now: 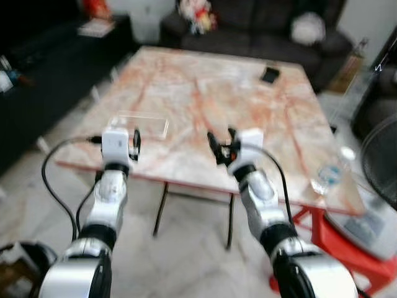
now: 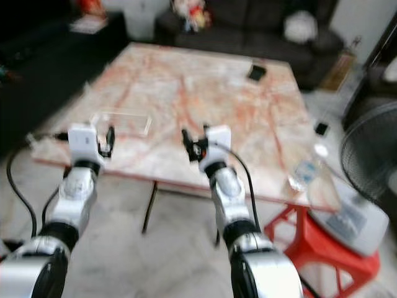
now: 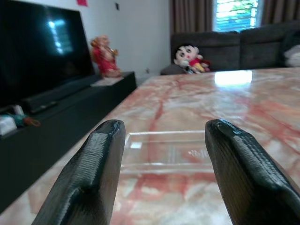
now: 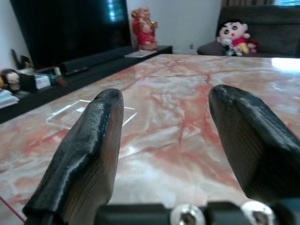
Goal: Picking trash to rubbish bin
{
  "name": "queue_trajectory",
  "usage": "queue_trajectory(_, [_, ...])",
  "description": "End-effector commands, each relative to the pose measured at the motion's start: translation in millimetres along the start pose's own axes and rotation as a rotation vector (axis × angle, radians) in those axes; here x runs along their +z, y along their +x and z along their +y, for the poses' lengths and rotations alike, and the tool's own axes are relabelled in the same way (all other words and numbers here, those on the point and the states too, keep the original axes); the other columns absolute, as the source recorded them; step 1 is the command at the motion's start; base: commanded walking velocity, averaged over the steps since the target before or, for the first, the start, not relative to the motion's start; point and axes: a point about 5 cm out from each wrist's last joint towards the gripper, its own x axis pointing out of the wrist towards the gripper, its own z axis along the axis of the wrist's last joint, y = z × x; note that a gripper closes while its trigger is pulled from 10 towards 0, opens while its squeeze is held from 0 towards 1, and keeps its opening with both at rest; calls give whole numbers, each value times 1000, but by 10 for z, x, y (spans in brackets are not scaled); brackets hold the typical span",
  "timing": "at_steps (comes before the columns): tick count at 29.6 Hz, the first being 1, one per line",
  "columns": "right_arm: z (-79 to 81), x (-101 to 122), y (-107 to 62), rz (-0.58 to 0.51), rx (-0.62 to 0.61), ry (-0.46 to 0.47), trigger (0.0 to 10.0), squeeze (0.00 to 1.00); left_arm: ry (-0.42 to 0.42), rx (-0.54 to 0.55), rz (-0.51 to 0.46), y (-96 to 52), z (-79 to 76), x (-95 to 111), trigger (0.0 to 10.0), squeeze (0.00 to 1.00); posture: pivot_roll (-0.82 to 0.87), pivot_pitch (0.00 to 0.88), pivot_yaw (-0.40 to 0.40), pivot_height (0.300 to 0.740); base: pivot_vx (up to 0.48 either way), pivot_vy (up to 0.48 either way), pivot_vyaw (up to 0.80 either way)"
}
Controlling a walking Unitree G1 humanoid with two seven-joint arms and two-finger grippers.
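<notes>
Desk [image 1: 248, 99] with a marbled pink and white top across the middle of the frame, on thin dark legs over a pale tiled floor [image 1: 186, 248]. Clear flat plastic tray [image 1: 139, 123] lying on the desk near its lower-left edge, just above and slightly right of the left tool [image 1: 134, 144]. Left tool raised at the near desk edge in the lower left, its two black fingers [image 3: 89, 178] spread apart with nothing between them, aimed at the tray in the left wrist view. Right tool [image 1: 220, 147] raised at the centre of the frame over the near desk edge, likewise released and empty, fingers [image 4: 86, 150] wide apart. Clear plastic bottle [image 1: 327, 174] with a blue label standing at the lower-right corner of the desk. Small dark flat object [image 1: 270, 75] lying toward the upper right of the desk top. Dark sofa [image 1: 260, 31] along the top of the frame, with a stuffed doll [image 3: 189, 57] and a pale cushion [image 1: 308, 28] on it. Television [image 3: 37, 47] and a red figurine [image 3: 105, 57] on a low black cabinet at upper left. Red stool [image 1: 347, 254] and a fan [image 1: 381, 161] at the right edge. Whole head view softly blurred.
</notes>
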Motion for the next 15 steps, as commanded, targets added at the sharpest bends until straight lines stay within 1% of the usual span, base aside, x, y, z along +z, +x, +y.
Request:
queue_trajectory(1, [-98, 47, -3, -18, -36, 9, 10000, 0, -8, -23, -21, 44, -87, 67, 10000, 0, 117, 0, -77, 740, 371, 0, 0])
queue_trajectory(11, [-88, 42, -3, -12, -26, -5, 10000, 0, -9, -18, -21, 48, -84, 71, 10000, 0, 117, 9, -79, 740, 374, 0, 0])
queue_trajectory(15, [-92, 41, -1, -9, -28, 3, 10000, 0, -10, -15, -21, 52, -84, 75, 10000, 0, 118, 15, -81, 740, 374, 0, 0])
